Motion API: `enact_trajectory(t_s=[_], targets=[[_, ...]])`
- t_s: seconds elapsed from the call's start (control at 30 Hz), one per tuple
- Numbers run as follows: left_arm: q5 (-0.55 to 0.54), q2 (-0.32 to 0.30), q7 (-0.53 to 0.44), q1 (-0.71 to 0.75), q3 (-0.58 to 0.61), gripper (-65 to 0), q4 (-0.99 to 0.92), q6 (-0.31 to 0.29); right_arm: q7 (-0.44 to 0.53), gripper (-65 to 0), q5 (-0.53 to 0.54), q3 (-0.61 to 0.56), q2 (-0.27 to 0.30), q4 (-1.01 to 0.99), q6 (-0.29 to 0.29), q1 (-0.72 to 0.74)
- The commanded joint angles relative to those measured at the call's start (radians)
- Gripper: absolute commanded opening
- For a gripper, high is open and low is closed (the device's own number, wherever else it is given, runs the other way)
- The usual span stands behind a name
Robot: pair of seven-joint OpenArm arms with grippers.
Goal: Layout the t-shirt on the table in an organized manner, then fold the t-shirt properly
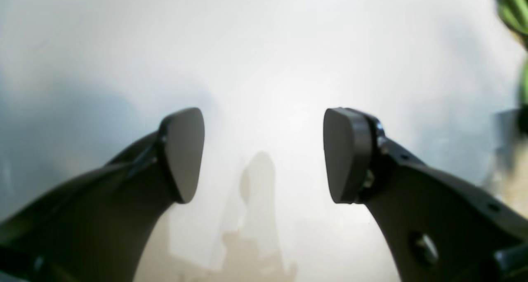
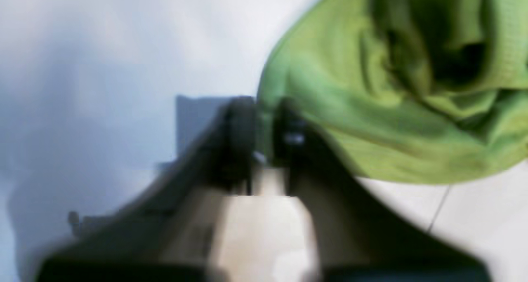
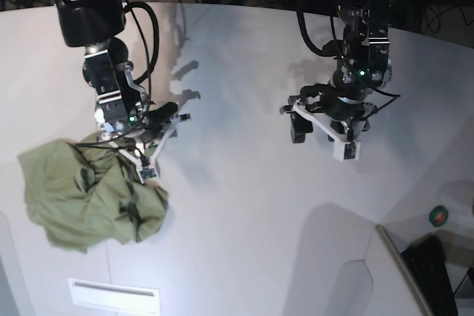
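A: Where's the shirt?

B: The plain olive-green soft cloth t-shirt (image 3: pixel 89 194) lies in a crumpled heap on the large smooth white bench (image 3: pixel 244 205), not laid out yet. Using the shirt as landmark: the right end effector (image 3: pixel 148 155) sits at its upper edge, the left end effector (image 3: pixel 322 132) hangs well apart from it over bare bench.

A: Grip state?

B: Right one is pinched closed on a fold at the shirt's edge; the right wrist view shows green cloth between its dark pads (image 2: pixel 241 125). Left one stands wide apart with nothing between its pads (image 1: pixel 183 154).

A: Handling?

B: My read: light, limp, no stiffness. It'll drape and drag, and one pinch may lift several layers. Not fragile, and the smooth bench likely lets it slide. Best holds are hems, shoulder seams or sleeve edges, but the bunching hides which edge is which.

A: Any labels or print?

B: None readable. No print on the shirt, no tag visible. Wrist views are blurred anyway.
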Motion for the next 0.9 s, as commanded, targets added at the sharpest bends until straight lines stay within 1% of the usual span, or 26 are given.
enact_trajectory(t_s=[0.0,0.07,0.13,0.23,0.37,0.43,0.57,0.6,0.67,0.73,0.77,0.83,0.87], targets=[[-0.007,-0.005,-0.019,-0.012,0.003,-21.6,0.014,-0.002,-0.055,-65.0,0.002,0.025,0.007,-0.002,0.026,-0.019],[-0.007,-0.002,-0.019,-0.012,0.004,-21.6,0.014,-0.002,-0.055,-65.0,0.0,0.079,0.007,0.034,0.038,-0.061],[-0.007,-0.003,-0.019,-0.02,0.003,-21.6,0.014,-0.002,-0.056,-65.0,-0.003,0.105,0.007,0.11,0.044,-0.122],[-0.007,-0.008,-0.019,-0.026,-0.006,-21.6,-0.012,-0.002,-0.09,-65.0,-0.001,0.111,0.056,0.25,0.05,-0.216],[-0.011,-0.046,-0.019,-0.026,-0.006,-21.6,-0.041,-0.002,-0.116,-65.0,-0.001,0.13,0.111,0.384,0.05,-0.316],[-0.008,-0.051,-0.019,-0.023,-0.006,-21.6,-0.041,-0.002,-0.118,-65.0,-0.003,0.19,0.126,0.439,0.05,-0.36],[-0.013,-0.066,-0.019,-0.018,-0.026,-21.6,-0.041,-0.002,-0.118,-65.0,-0.004,0.348,0.13,0.469,0.05,-0.424],[-0.013,-0.065,-0.019,-0.018,-0.034,-21.6,-0.041,-0.002,-0.118,-65.0,-0.004,0.372,0.13,0.469,0.052,-0.438],[-0.013,-0.065,-0.019,-0.018,-0.039,-21.6,-0.041,-0.002,-0.118,-65.0,-0.003,0.386,0.13,0.466,0.055,-0.46],[-0.013,-0.063,-0.019,-0.02,-0.039,-21.6,-0.041,-0.002,-0.122,-65.0,-0.001,0.389,0.126,0.468,0.079,-0.464],[-0.013,-0.063,-0.019,-0.02,-0.039,-21.6,-0.041,-0.002,-0.142,-65.0,-0.001,0.392,0.123,0.471,0.092,-0.466],[-0.013,-0.063,-0.019,-0.02,-0.039,-21.6,-0.041,-0.002,-0.213,-65.0,0.0,0.391,0.123,0.502,0.126,-0.464],[-0.013,-0.063,-0.019,-0.02,-0.04,-21.1,-0.04,-0.002,-0.261,-65.0,0.0,0.387,0.122,0.537,0.155,-0.467]])
